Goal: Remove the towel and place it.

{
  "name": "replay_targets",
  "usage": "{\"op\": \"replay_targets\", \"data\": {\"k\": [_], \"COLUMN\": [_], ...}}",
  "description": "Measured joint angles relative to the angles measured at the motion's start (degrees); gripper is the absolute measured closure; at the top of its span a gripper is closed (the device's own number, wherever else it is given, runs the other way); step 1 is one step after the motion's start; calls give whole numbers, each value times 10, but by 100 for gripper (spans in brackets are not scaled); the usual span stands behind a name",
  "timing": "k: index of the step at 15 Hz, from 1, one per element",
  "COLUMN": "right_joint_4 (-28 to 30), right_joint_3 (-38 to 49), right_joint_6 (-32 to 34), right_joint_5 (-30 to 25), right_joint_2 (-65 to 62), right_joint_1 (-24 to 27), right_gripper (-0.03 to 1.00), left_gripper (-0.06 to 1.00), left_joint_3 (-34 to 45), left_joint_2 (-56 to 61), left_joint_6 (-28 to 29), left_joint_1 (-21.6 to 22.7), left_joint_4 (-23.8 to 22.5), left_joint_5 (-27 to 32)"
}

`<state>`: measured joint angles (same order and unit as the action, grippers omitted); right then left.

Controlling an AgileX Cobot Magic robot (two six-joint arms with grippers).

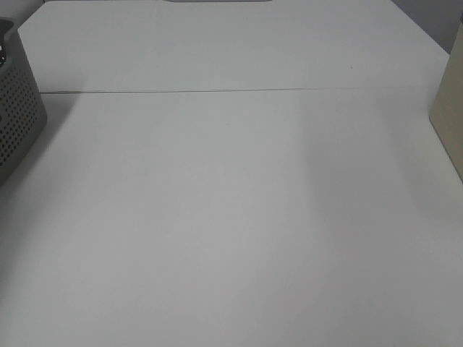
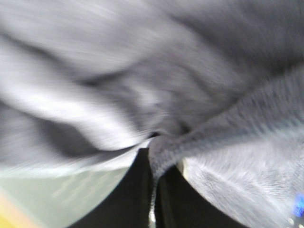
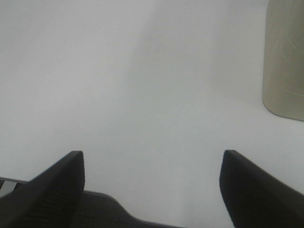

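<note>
Overhead cam isn't much help from my end right now. All I get is bare desk (image 1: pixel 231 217), a grey perforated basket (image 1: pixel 18 108) poking in at 9 o'clock and a beige box (image 1: pixel 450 116) at 3 o'clock. No towel and no arms in that shot.

The towel (image 2: pixel 204 71) only shows on the left wrist cam, where it fills nearly the whole frame as dark bunched terry, smeared by motion blur. The left jaws are clenched on a fold of it — the cloth is pinched right between the two black fingers (image 2: pixel 128 199). My guess is a fold gives more bulk to hang on to than a flat edge while the cloth is lifted clear. Where that arm actually sits I can't tell. It might be off past the 9 o'clock side near the basket.

The right jaws are spread wide with nothing between them, hovering over plain desk with the beige box close by. That makes sense to me — it keeps that arm free until the towel needs a second grip for laying out. I'd call this mid-carry, placing not yet done.
</note>
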<state>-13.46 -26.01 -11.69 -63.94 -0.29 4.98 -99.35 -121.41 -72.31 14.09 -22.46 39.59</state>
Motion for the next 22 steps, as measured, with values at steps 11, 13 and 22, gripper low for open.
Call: {"op": "replay_targets", "data": {"k": [11,13,22], "right_joint_4": [0,0,0], "right_joint_3": [0,0,0], "right_joint_6": [0,0,0], "right_joint_5": [0,0,0], "right_joint_2": [0,0,0], "right_joint_1": [0,0,0], "right_gripper": [21,21,21], "left_gripper": [94,94,94], "left_joint_3": [0,0,-127], "left_joint_2": [361,400,317], "left_joint_6": [312,319,409], "left_joint_1": [-171,-226,-476], "left_joint_4": [0,0,-40], "left_joint_5": [36,36,108]}}
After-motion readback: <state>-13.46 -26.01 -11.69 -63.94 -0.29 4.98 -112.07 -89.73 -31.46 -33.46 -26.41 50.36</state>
